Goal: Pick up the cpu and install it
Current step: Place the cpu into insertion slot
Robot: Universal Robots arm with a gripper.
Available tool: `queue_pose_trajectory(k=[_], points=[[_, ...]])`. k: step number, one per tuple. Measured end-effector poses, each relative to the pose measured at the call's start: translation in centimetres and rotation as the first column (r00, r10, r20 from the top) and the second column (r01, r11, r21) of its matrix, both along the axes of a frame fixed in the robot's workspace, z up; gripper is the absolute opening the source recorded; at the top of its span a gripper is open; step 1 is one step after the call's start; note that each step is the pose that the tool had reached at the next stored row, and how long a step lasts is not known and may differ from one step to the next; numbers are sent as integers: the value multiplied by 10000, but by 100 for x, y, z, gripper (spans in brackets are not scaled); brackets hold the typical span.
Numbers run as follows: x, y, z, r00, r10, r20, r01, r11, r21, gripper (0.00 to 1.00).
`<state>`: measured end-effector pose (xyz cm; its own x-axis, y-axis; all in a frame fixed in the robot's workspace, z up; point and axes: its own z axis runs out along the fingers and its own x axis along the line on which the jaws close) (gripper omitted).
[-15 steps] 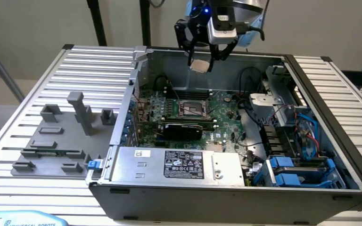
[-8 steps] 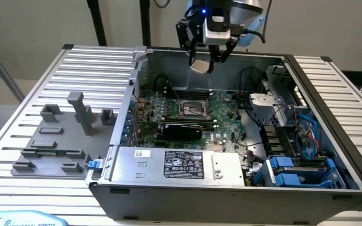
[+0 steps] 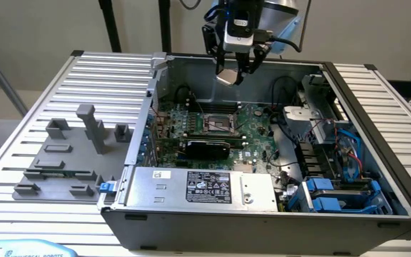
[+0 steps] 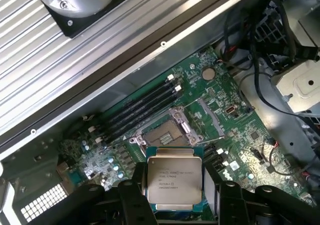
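The jaws pinch the cpu (image 4: pixel 174 182) by two opposite edges and hold it in the air inside the open computer case (image 3: pixel 263 227), well above the green motherboard (image 3: pixel 252 126). Its silver lid faces the wrist camera (printed lettering shows on it). The metal-framed socket (image 4: pixel 167 130) lies open and empty on the board below. Grey fixture blocks (image 3: pixel 70 155) stand on the slatted table (image 3: pixel 98 69) at the exterior view's left

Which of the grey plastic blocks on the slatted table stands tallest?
The narrow upright grey plastic post, standing between two shorter blocks; every other block sits much lower.
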<state>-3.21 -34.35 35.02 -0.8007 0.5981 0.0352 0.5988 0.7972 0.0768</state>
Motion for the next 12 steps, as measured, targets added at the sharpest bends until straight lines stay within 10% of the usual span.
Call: queue_pose_trajectory(k=[12], points=[[0,0,-38,9764,-2158,0,2158,9764,1,55]])
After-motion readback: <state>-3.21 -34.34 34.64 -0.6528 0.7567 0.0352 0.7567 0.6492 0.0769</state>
